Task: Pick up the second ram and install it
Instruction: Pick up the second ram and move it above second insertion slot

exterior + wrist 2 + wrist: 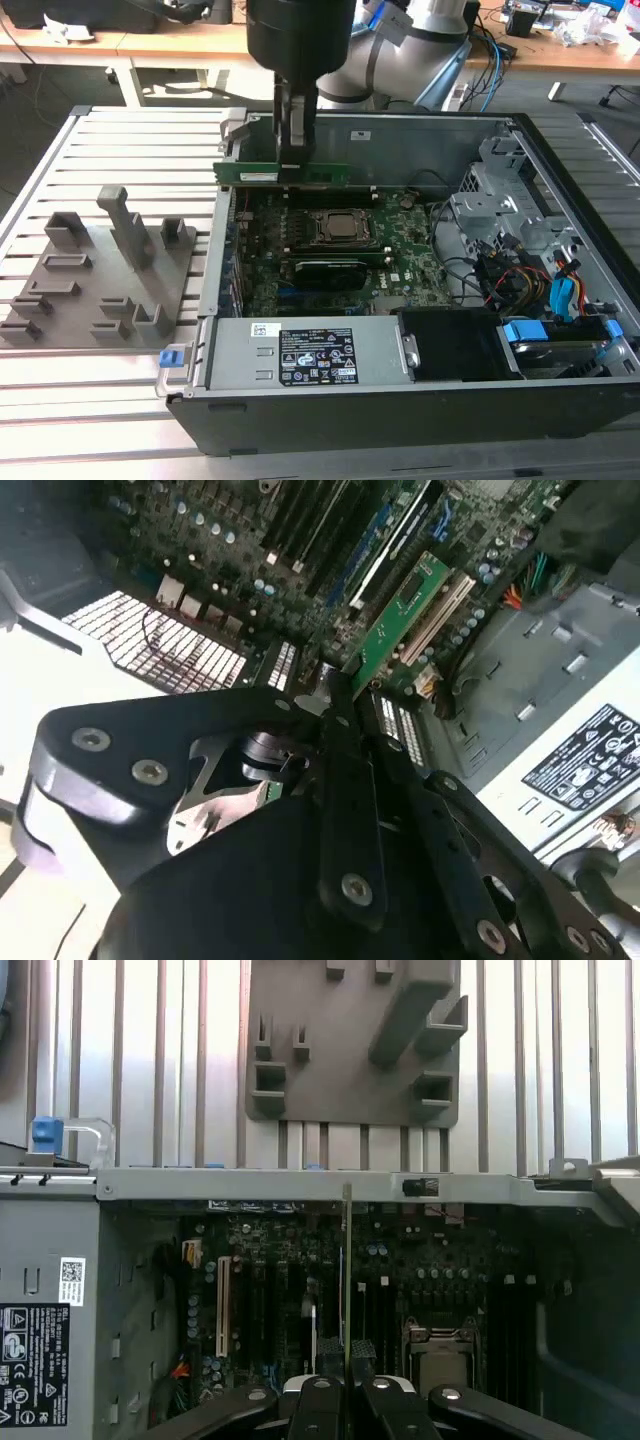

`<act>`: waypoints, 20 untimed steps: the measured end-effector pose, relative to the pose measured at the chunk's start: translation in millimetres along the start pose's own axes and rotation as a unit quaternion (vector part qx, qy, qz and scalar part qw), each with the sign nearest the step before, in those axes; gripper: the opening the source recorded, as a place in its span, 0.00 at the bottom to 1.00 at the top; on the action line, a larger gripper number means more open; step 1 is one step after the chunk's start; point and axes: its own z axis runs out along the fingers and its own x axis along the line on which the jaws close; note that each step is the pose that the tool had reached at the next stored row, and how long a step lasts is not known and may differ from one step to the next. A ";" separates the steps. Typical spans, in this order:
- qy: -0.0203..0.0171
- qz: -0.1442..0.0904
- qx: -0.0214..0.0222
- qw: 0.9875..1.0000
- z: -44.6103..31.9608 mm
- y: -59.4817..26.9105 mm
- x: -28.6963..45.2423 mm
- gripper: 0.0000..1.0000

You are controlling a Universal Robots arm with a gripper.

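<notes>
The second ram [262, 172] is a long thin green stick, held level above the far end of the motherboard [400, 262] inside the open computer case. My gripper [294, 168] comes down from above and is shut on the stick near its middle. In the first wrist view the ram [347, 1260] shows edge-on as a thin line running out from the gripper [346, 1368], over rows of dark slots [270, 1300]. In the second wrist view the ram [405, 615] sticks out past the gripper [336, 685], above the board.
The case's far wall [420, 140] stands just behind the ram. A processor socket [340, 228] sits mid-board. The power supply [300, 352] fills the near side, with a drive cage and cables [520, 280] on the exterior view's right. A grey tray [100, 270] lies left of the case.
</notes>
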 end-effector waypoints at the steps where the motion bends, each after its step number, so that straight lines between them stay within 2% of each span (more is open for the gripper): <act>1: 0.000 0.000 0.000 1.000 1.1 -5.8 -0.6 0.14; 7: 0.000 0.000 -0.001 1.000 5.3 -36.6 -3.5 0.14; 9: 0.000 0.000 -0.001 1.000 5.7 -42.7 -4.2 0.14; 10: 0.000 0.000 -0.001 1.000 6.0 -48.5 -5.2 0.14; 13: 0.000 0.000 -0.002 1.000 9.0 -68.6 -13.2 0.14; 16: 0.001 0.000 -0.003 1.000 17.4 -76.9 -18.4 0.14; 18: 0.001 0.000 -0.003 1.000 24.8 -78.2 -18.5 0.14; 19: 0.001 0.000 -0.004 1.000 34.2 -85.6 -18.7 0.14; 20: 0.001 0.000 -0.005 1.000 37.7 -96.2 -24.0 0.14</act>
